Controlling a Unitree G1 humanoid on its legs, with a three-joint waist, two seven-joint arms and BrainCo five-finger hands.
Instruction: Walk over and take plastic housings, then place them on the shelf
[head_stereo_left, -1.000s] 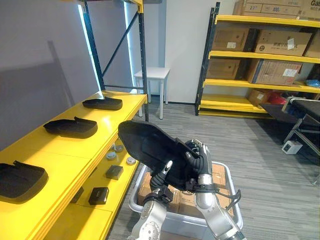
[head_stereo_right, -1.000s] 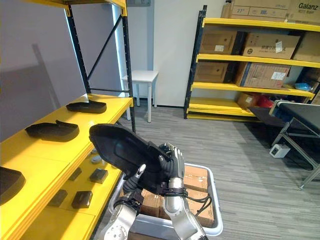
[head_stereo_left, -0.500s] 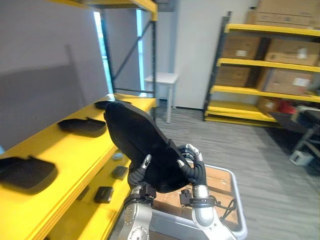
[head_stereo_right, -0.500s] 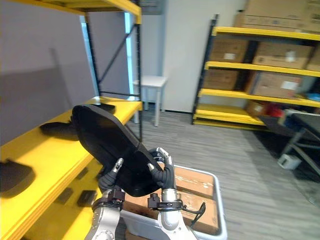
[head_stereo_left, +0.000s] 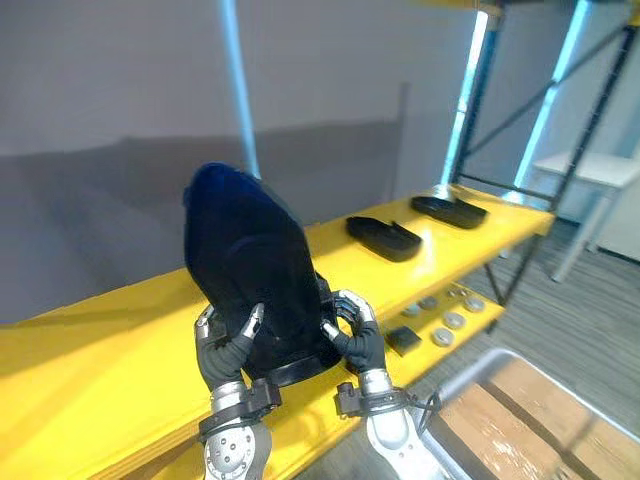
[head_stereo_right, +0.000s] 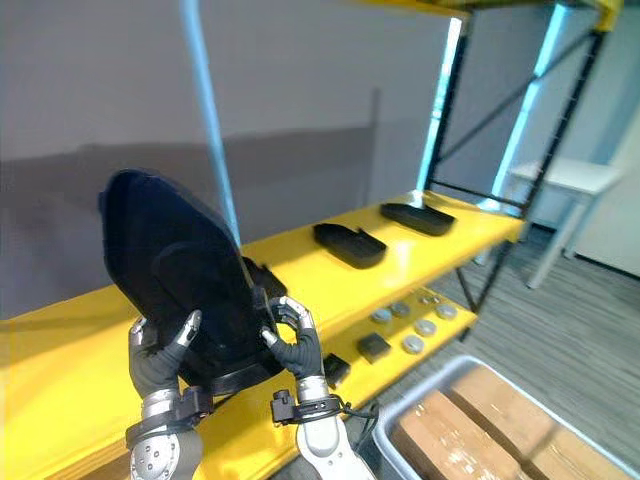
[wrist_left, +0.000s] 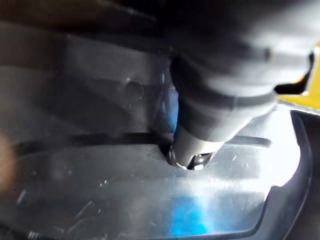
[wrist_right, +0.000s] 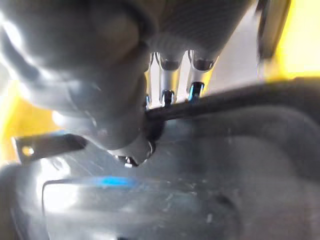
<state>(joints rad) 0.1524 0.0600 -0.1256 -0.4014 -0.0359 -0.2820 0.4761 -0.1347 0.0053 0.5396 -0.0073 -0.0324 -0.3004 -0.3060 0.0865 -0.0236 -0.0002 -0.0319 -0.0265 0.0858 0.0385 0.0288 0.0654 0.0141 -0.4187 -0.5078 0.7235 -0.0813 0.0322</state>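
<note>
A large black plastic housing (head_stereo_left: 250, 270) stands nearly upright between my two hands, over the yellow shelf top (head_stereo_left: 110, 350). My left hand (head_stereo_left: 226, 348) grips its lower left edge and my right hand (head_stereo_left: 357, 338) grips its lower right edge, fingers curled round the rim. In the left wrist view a thumb (wrist_left: 200, 125) presses on the glossy shell. The right wrist view has fingers (wrist_right: 167, 80) and thumb pinching the housing's edge (wrist_right: 235, 100). Its bottom edge is held clear of the shelf.
Three more black housings (head_stereo_left: 385, 238) (head_stereo_left: 450, 210) lie further along the shelf top. The lower shelf holds round metal parts (head_stereo_left: 445, 318) and a black block (head_stereo_left: 403, 340). A grey bin of cardboard boxes (head_stereo_left: 530, 400) stands on the floor at right, with a white table (head_stereo_left: 600, 170) beyond.
The camera has swung left toward the yellow shelf. The housing, held by both hands throughout, has tipped from slanted to nearly upright and is now over the shelf top.
</note>
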